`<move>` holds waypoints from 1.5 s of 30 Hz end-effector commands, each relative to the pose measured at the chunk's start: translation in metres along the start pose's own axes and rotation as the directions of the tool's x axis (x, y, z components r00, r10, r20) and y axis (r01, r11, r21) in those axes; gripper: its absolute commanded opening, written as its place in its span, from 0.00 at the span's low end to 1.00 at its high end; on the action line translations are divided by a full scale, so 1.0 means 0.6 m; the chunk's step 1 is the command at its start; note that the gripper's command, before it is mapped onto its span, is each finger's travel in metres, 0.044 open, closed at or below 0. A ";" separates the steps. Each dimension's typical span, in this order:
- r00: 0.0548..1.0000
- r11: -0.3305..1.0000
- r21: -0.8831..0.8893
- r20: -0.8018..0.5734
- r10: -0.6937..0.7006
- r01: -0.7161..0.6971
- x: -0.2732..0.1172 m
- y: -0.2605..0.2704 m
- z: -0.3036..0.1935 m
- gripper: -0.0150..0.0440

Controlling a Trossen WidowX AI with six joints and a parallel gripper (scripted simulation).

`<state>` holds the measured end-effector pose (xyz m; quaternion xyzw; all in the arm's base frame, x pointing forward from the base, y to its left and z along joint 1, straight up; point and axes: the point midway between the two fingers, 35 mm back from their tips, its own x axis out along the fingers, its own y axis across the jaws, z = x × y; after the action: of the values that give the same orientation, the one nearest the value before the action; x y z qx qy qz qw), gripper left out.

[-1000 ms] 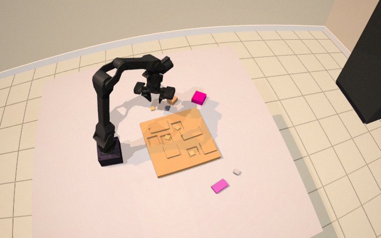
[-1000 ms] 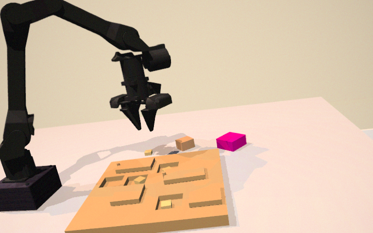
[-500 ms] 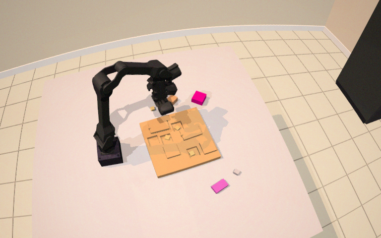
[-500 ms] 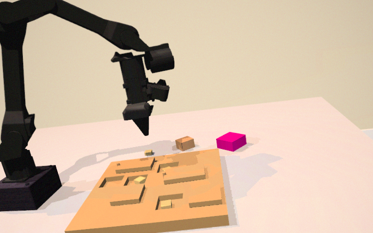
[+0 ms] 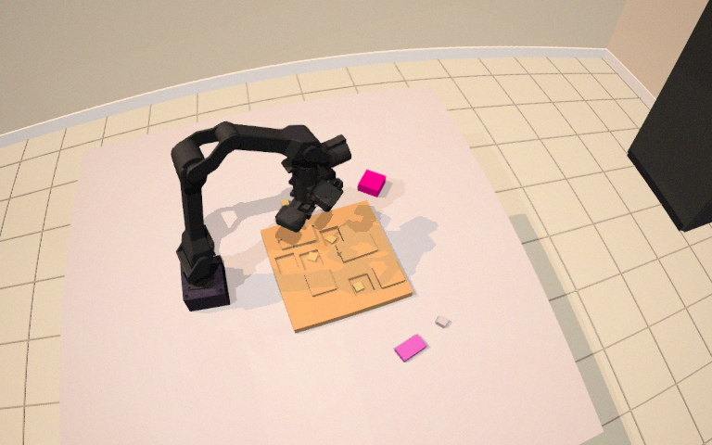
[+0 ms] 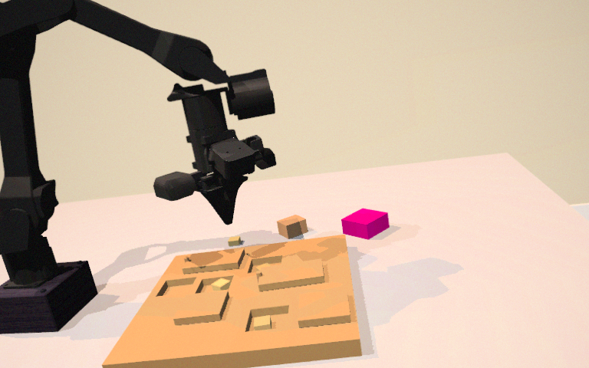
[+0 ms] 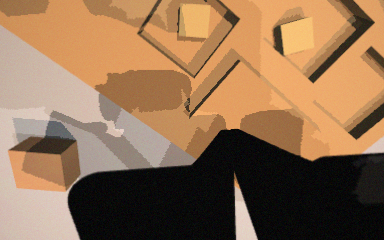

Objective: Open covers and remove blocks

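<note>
My gripper [image 6: 228,220] [image 7: 229,138] is shut and empty, above the back-left part of the orange board [image 5: 314,317] [image 6: 173,349]. One yellow block [image 5: 284,201] [image 6: 234,241] rests on the table behind the board. A second block [image 5: 331,238] [image 7: 195,21] sits in the back well, a third [image 5: 313,256] [image 6: 220,284] [image 7: 297,36] in the middle-left well, and another [image 5: 358,286] [image 6: 261,322] in the front well. The leftmost well [image 6: 176,287] is empty. The back-left cover [image 6: 217,260], large cover [image 6: 291,274], front-left cover [image 6: 202,306] and right cover [image 6: 325,310] stand beside uncovered wells.
A brown block [image 6: 291,226] [image 7: 42,167] and a magenta box [image 5: 371,182] [image 6: 364,223] stand behind the board. A pink block [image 5: 410,347] and a small pale block [image 5: 442,321] lie off its front-right side. The arm's base [image 5: 205,293] is left of the board.
</note>
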<state>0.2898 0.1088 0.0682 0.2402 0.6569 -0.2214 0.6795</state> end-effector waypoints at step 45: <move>1.000 0.169 0.986 0.001 -0.012 0.001 0.089 -0.095 0.068 0.25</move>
<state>0.2903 0.0390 0.0246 0.6199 0.3579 -0.5927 0.3693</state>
